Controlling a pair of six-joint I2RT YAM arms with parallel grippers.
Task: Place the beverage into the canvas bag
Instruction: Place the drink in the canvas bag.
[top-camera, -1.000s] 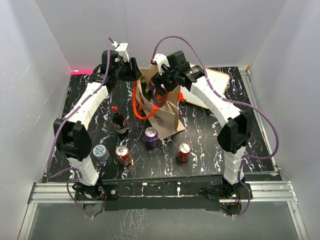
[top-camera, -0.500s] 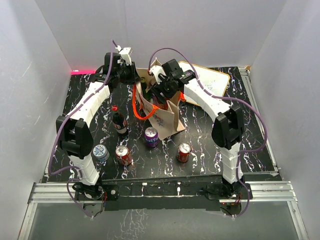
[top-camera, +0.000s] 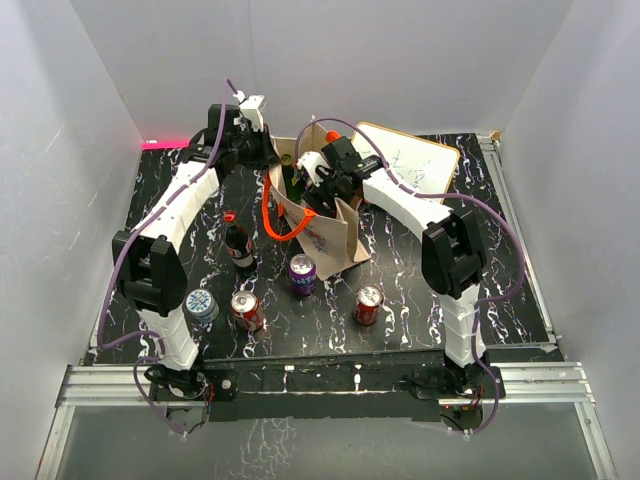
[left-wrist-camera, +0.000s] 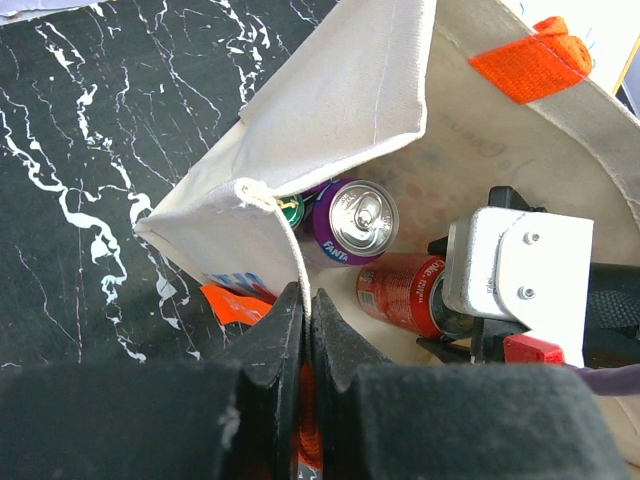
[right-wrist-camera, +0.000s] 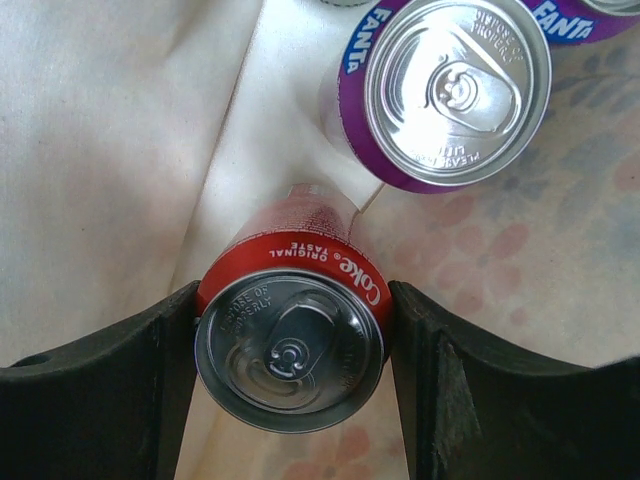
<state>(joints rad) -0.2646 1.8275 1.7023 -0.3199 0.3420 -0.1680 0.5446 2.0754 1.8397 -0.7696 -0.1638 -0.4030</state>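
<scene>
Red can (right-wrist-camera: 300, 265), clamped in right claw (right-wrist-camera: 290, 345), beside purple can (right-wrist-camera: 455, 85) inside canvas bag (left-wrist-camera: 350, 90); left claw (left-wrist-camera: 305, 325) pinches rim.

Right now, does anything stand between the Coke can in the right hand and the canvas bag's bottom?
Nothing visible does. Only bare cloth of the canvas bag shows below the Coke can in the right hand; the purple Fanta can stands beside it, not beneath.

You see canvas bag (left-wrist-camera: 340, 110): matt woven beige cloth, stitched hem | Coke can (right-wrist-camera: 290, 350): glossy red-painted metal, bare silver lid | Fanta can (right-wrist-camera: 455, 90): same shiny metal, purple | right gripper (right-wrist-camera: 292, 310): matt black plastic | bench (left-wrist-camera: 90, 150): smooth black marble-look top
</scene>
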